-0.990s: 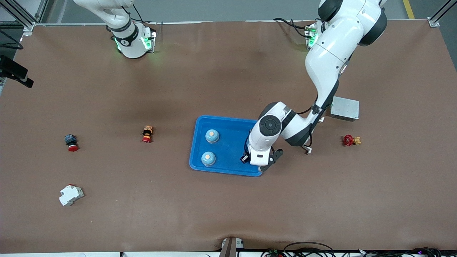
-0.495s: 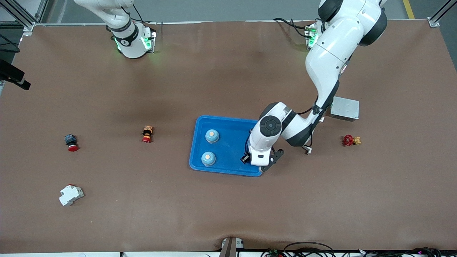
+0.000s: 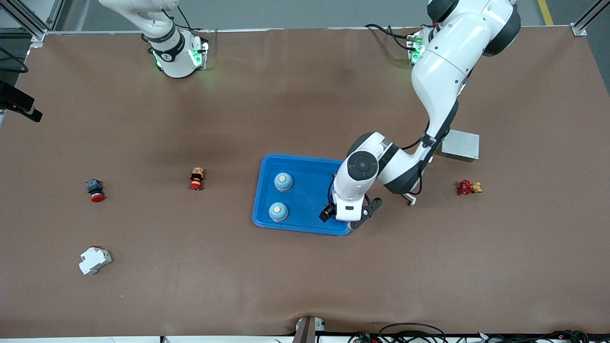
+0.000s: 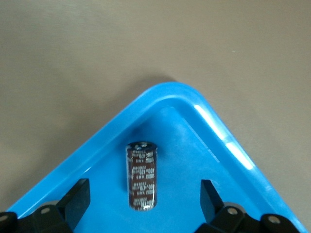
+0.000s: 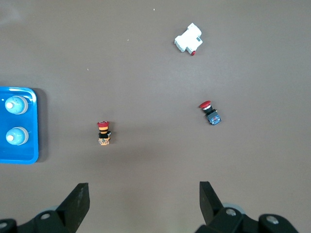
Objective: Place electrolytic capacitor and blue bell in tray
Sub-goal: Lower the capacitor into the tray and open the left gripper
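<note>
The left hand (image 4: 142,201) hangs open over the glossy blue plastic tray (image 4: 228,145), its fingers clear of the dark cylindrical capacitor (image 4: 142,175) lying at centre frame; the right hand (image 5: 142,201) waits open above the matte brown counter (image 5: 155,58).

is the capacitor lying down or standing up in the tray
Lying down. In the left wrist view the capacitor rests on its side on the tray floor near a corner, between the open fingers of the left gripper.

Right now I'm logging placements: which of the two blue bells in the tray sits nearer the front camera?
The blue bell by the tray's near rim; the other bell sits closer to the robots' bases.
</note>
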Controlling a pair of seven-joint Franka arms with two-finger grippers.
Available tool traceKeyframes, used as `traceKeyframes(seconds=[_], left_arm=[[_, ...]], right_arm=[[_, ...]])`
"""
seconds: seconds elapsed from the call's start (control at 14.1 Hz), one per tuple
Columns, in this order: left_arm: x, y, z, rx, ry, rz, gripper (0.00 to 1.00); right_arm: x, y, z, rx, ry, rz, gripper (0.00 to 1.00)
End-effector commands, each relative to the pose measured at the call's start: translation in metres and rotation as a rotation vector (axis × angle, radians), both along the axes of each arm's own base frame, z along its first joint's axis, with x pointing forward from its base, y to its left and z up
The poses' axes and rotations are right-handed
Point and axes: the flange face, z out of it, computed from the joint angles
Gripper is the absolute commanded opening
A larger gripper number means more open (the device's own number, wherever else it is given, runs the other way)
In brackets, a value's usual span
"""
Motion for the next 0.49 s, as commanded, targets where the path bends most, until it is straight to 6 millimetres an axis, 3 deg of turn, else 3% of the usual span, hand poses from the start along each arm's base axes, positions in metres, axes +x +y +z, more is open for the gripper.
traceKeyframes(seconds=[0.0, 0.42], left_arm=[[-0.004, 0.014, 0.035, 0.048, 0.070, -0.004, 1.00], [0.001, 0.073, 0.098, 0.106, 0.136, -0.222, 1.00]], right_arm=[[0.003, 0.000, 0.001, 0.012, -0.012, -0.009, 1.00], [0.002, -0.002, 0.000, 0.013, 0.001, -0.014, 1.00]])
